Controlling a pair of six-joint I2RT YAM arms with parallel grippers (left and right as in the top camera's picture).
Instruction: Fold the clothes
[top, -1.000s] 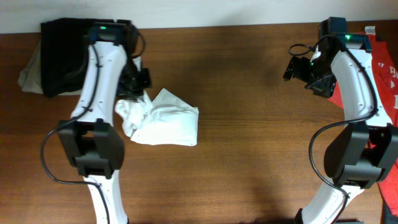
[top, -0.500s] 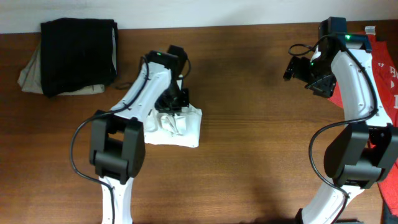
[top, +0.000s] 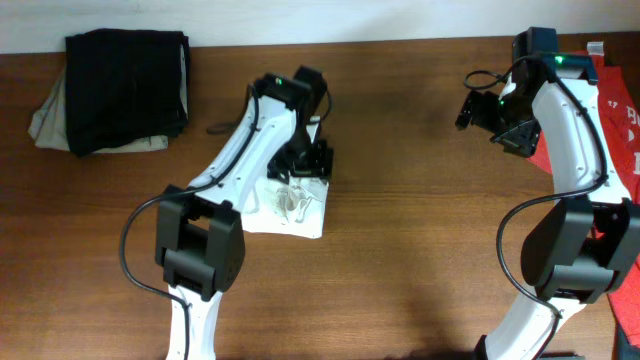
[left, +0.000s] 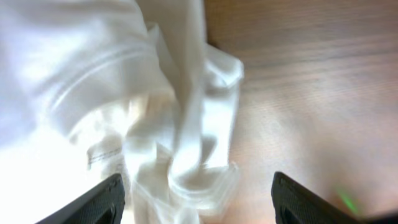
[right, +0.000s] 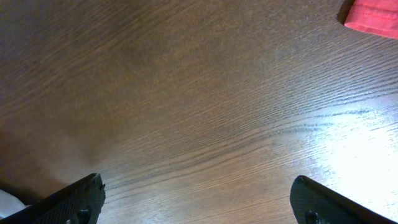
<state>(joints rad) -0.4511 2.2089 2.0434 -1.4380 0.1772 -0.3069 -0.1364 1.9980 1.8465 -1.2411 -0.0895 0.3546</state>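
Lying in a crumpled heap on the table (top: 420, 260), the white T-shirt (top: 298, 215) sits left of centre, roughly bunched rather than flat, with loose folds standing up in its middle. The left gripper (top: 303, 172) hangs directly over the upper edge of the heap, its arm reaching in from the near side of the table. In the left wrist view the left gripper (left: 198, 202) has its two fingers (left: 102, 200) spread wide, one at each lower corner of the picture. Rumpled white fabric (left: 124, 112) with a stitched hem lies below and between them. No cloth is pinched between the fingers; whether the tips touch the fabric cannot be told, as the view is blurred. Bare wood shows to the right of the cloth.

The right gripper (top: 478, 108) is held well apart from the T-shirt, above the far right part of the table. In the right wrist view the right gripper (right: 199, 208) is fully spread, holding nothing, with only wood grain beneath it.

A red shirt (top: 622, 120) lies at the right edge of the table, and its corner shows in the right wrist view (right: 372, 15). A black garment (top: 125, 85) rests on a beige cloth (top: 45, 125) at the far left corner
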